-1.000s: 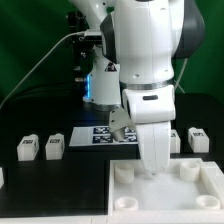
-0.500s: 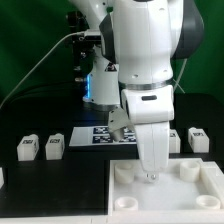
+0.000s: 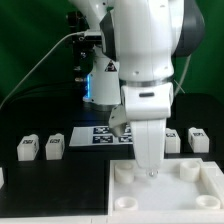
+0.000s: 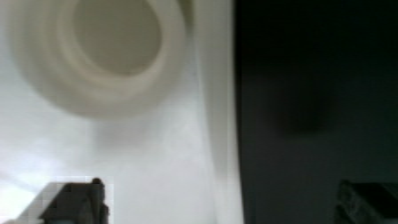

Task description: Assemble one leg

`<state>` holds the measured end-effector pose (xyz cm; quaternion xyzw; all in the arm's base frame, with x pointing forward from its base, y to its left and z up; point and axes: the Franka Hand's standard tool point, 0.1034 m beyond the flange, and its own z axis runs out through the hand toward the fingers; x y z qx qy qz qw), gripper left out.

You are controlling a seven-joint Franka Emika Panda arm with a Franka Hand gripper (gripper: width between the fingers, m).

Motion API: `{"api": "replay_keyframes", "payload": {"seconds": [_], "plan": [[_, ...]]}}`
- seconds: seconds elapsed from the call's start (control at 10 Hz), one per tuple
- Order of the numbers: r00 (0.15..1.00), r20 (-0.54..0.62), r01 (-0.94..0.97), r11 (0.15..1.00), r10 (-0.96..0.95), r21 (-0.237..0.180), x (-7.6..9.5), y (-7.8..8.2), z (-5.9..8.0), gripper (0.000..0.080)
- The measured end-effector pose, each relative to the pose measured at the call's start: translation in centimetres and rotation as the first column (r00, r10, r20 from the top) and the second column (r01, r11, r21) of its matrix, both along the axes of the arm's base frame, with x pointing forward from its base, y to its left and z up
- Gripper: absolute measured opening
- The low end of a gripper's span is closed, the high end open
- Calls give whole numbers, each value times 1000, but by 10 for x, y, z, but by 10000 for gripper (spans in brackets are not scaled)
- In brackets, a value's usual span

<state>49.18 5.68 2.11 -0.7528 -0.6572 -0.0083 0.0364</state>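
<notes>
One leg point(image 3: 27, 148) stands on the black table point(image 3: 60, 190) at the exterior view's left, and a second leg point(image 3: 55, 146) stands just beside it. Both are small stubby white blocks. Each carries a black-and-white square tag on the top face. The pattern of the tags is too small to read, and no letters or brand name can be read anywhere. A third leg point(image 3: 197, 138) stands at the exterior view's right. A fourth leg point(image 3: 172, 141) is near it and partly hidden behind the arm point(image 3: 145, 60). All four rest on the table, well apart from the gripper, and nothing holds them.

The gripper point(image 3: 150, 174) points straight down over the large white square piece point(image 3: 165, 200). It is between the two far round corner sockets of that piece, and whether it touches the surface I cannot tell. In the wrist view the two fingertips point(image 4: 71, 203) are wide apart with nothing between them. Below them is the blurred white surface with one round socket point(image 4: 103, 50), and beside it the dark table. Behind the arm lies the marker board point(image 3: 95, 136), flat on the table, with its printed square tags.
</notes>
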Motion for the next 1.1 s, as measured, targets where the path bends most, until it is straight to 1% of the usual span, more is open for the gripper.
{"api": "replay_keyframes", "payload": {"seconds": [0.1,0.2,0.3,0.4,0.5,0.6,0.7,0.9,1.0,1.1], "plan": [[1000,6,14,1000,-14,-8,-2,2,12,649],[997,13,74,997,-74,-15,-5,5,22,649],[983,21,185,983,-184,-20,-7,10,35,649],[954,23,298,954,-298,-26,-7,14,49,649],[913,26,408,912,-407,-29,-7,20,59,649],[864,30,504,864,-503,-26,-8,30,66,649],[784,22,620,784,-620,-25,-14,43,68,649],[570,-2,821,570,-821,-21,-19,69,71,649],[473,-11,881,473,-881,-22,-20,79,72,649],[372,-28,928,373,-928,-18,-21,85,70,649]]}}
